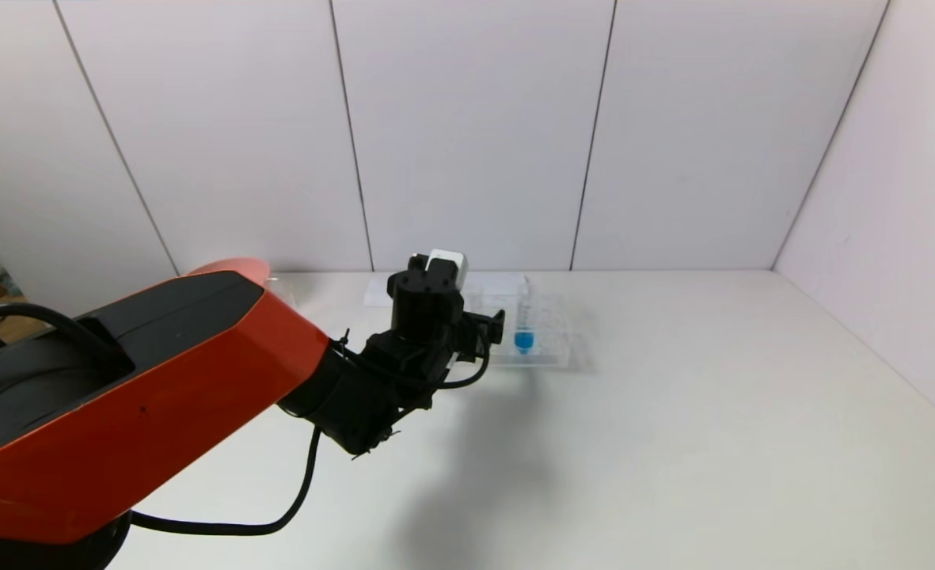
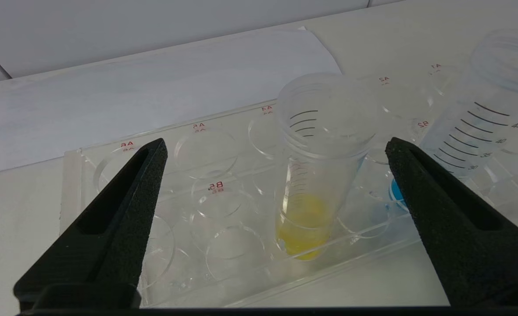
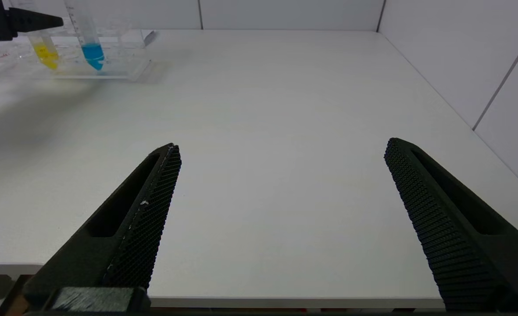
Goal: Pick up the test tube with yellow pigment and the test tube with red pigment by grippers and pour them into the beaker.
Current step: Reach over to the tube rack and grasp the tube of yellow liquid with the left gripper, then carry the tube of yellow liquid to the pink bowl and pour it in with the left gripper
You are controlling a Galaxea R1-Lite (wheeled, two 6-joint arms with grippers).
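left gripper (image 2: 276, 149) is spread wide, the test tube with yellow pigment (image 2: 313, 175) upright in the rack (image 2: 109, 162) between its fingers, nearer the far one and touching neither. centre it, then close below the threaded rim and lift straight up. right gripper (image 3: 280, 175) hangs open over bare table (image 3: 285, 87), well apart. rack wells read a5, a6, b5

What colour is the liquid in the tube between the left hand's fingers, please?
Yellow, clearest in the left wrist view.
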